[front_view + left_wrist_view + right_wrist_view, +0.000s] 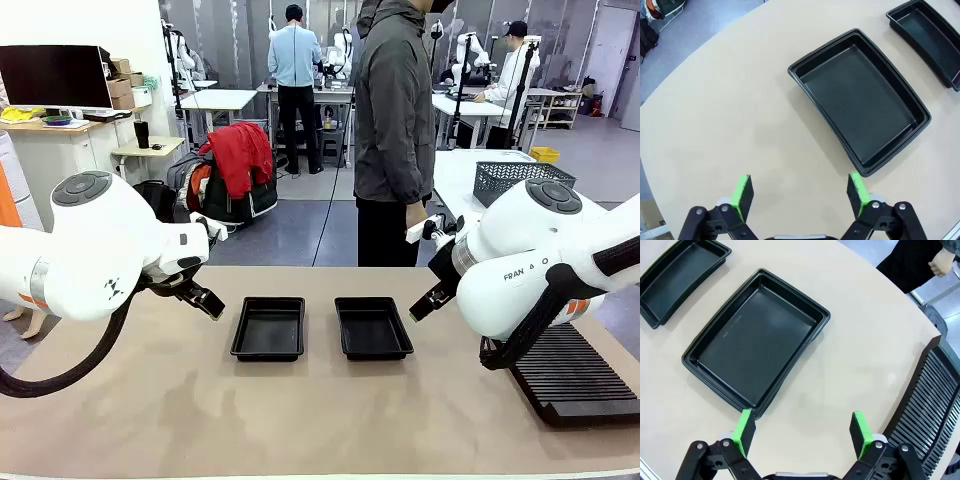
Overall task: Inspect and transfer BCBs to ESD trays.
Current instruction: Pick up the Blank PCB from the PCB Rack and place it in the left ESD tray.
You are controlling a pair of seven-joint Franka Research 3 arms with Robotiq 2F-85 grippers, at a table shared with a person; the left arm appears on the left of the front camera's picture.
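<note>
Two black ESD trays lie side by side mid-table, the left tray (268,328) and the right tray (372,327), both with bare floors. My left gripper (203,297) hovers above the table just left of the left tray (860,97), open with nothing between its green pads (743,194). My right gripper (424,300) hangs just right of the right tray (757,340), also open and holding nothing. No BCBs are in view.
A long black ribbed rack (575,375) lies at the table's right, also at the right edge of the right wrist view (935,405). A person (393,130) in a dark jacket stands at the far side. A grey mesh basket (515,180) sits on another table behind.
</note>
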